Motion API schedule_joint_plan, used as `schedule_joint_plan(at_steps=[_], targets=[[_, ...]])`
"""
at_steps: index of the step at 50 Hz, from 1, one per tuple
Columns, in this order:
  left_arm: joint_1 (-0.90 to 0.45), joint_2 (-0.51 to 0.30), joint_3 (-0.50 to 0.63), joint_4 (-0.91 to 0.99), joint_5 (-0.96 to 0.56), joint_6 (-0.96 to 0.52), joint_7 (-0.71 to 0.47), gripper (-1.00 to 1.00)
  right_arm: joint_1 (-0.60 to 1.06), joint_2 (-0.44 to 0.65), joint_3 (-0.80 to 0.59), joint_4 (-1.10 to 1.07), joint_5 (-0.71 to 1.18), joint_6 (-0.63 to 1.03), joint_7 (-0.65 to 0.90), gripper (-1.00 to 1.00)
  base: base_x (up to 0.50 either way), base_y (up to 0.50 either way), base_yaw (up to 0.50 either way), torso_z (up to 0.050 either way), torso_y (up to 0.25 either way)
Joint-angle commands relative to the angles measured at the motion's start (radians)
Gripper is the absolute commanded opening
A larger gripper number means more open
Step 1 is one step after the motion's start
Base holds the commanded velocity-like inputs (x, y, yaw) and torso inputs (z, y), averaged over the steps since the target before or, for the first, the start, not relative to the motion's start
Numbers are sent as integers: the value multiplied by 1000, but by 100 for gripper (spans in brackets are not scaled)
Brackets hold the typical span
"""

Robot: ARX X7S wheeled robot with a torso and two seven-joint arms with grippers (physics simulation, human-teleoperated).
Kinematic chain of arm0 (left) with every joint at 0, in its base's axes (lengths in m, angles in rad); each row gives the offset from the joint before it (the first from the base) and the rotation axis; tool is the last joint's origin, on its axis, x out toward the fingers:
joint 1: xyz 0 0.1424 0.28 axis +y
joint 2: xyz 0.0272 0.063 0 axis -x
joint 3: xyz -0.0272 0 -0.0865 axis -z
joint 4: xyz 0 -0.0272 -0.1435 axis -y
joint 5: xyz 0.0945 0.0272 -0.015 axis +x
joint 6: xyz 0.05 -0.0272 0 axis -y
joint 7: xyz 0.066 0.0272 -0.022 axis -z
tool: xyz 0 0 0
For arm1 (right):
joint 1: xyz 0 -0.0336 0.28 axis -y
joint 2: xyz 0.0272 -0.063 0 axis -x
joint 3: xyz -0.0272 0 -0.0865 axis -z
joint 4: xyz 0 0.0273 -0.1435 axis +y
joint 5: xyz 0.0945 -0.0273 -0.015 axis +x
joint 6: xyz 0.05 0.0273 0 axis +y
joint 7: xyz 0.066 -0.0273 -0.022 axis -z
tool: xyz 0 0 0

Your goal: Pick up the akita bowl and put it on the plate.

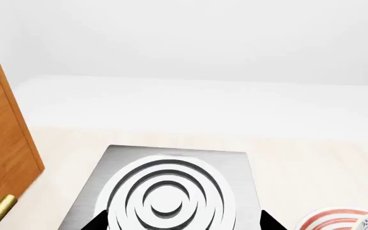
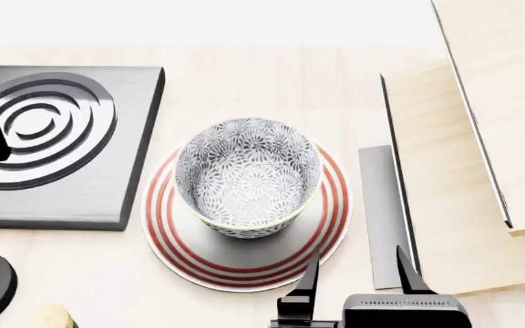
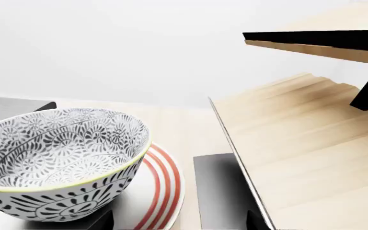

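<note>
On the pale wooden desk (image 2: 244, 68), the bowl (image 2: 247, 176) sits upright on the plate (image 2: 244, 263), beside the burner (image 2: 52, 147). The right hand (image 2: 358, 270) hovers near, fingers spread, empty. Left hand's (image 1: 178, 221) spread: open.

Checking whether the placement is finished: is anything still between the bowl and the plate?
Nothing visible. The bowl already sits upright on the plate, inside its red rings. The right gripper is open at the plate's near edge, apart from the bowl.
</note>
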Motion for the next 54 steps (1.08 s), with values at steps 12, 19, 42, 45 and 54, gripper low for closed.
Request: schedule_joint_plan(at_steps=[12, 19, 42, 45, 54], targets=[[160, -100, 32, 116, 279, 219, -208, 100, 64, 115, 66, -351, 13, 222, 121, 100, 0, 0, 0, 0, 0], [179, -110, 21, 122, 316, 262, -253, 100, 73, 132, 80, -419, 19, 255, 142, 100, 0, 0, 0, 0, 0], [109, -219, -5, 317, 478, 216, -391, 100, 94, 185, 124, -589, 44, 333, 190, 100, 0, 0, 0, 0, 0], [98, -234, -9, 345, 492, 206, -401, 100, 94, 191, 133, -605, 49, 339, 196, 100, 0, 0, 0, 0, 0], [90, -264, -14, 427, 581, 186, -468, 100, 91, 208, 150, -666, 58, 357, 216, 100, 0, 0, 0, 0, 0]])
